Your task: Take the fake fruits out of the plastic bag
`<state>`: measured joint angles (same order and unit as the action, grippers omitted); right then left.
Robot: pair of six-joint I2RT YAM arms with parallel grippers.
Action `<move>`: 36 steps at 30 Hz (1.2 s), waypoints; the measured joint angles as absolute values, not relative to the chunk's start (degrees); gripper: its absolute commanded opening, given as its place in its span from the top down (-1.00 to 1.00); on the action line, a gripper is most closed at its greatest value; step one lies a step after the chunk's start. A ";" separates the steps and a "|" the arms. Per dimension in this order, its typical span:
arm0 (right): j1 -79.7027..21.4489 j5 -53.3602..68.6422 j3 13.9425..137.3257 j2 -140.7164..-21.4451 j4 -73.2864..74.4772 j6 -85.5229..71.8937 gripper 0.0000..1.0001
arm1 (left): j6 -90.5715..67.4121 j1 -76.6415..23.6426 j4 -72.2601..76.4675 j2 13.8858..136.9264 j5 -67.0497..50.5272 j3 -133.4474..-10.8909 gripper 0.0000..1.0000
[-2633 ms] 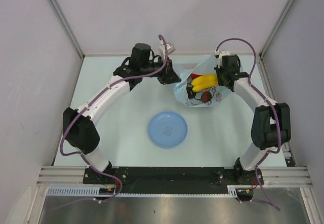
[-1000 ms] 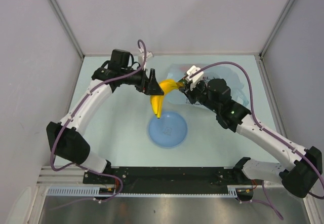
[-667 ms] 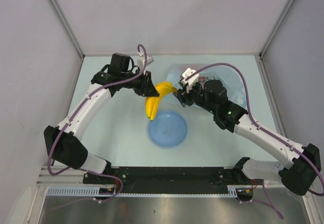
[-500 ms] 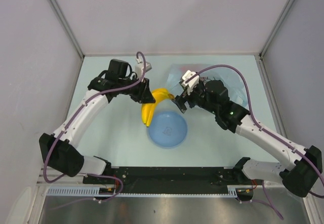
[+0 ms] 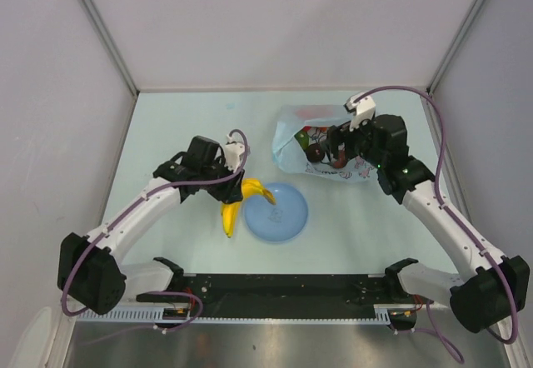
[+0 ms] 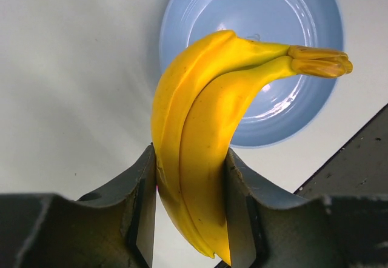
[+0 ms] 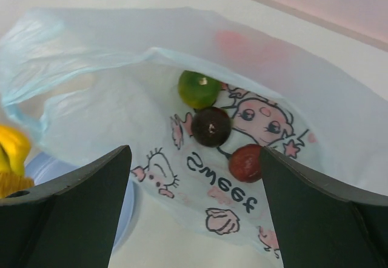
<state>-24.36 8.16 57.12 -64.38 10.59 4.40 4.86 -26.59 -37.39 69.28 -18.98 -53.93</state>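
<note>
Handoff done: left gripper [image 6: 189, 159] is now clamping the banana [image 6: 200, 128], lowering it by the plate [image 6: 303, 13] edge. Right gripper [image 7: 194, 153], fingers wide, is hovering back over the bag [image 7: 91, 98]; green fruit [image 7: 198, 88], maroon fruit [image 7: 211, 126] and red fruit [image 7: 246, 162] still inside, 3 to go.

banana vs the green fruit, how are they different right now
The banana is long, curved and yellow; the green fruit is small, round and green. The banana is out of the bag, while the green fruit lies inside it. The banana is clamped in the left hand by the plate; the green fruit is ungripped. Both look glossy.
</note>
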 measured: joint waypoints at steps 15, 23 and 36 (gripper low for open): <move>-18.39 9.96 57.01 -62.92 9.98 1.83 -0.78 | 1.06 -33.93 -30.55 83.20 -16.67 -58.13 1.00; -16.99 10.46 55.07 -62.35 9.45 1.45 -0.76 | 1.98 -34.83 -28.80 93.54 -16.14 -64.73 1.00; -15.49 11.09 54.13 -62.02 8.62 0.99 -0.76 | 3.53 -34.83 -26.55 95.66 -13.89 -64.07 0.08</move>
<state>-15.49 11.09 54.13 -62.02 8.62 0.99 3.53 -34.83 -26.55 95.66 -13.89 -64.07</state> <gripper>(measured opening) 0.881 0.441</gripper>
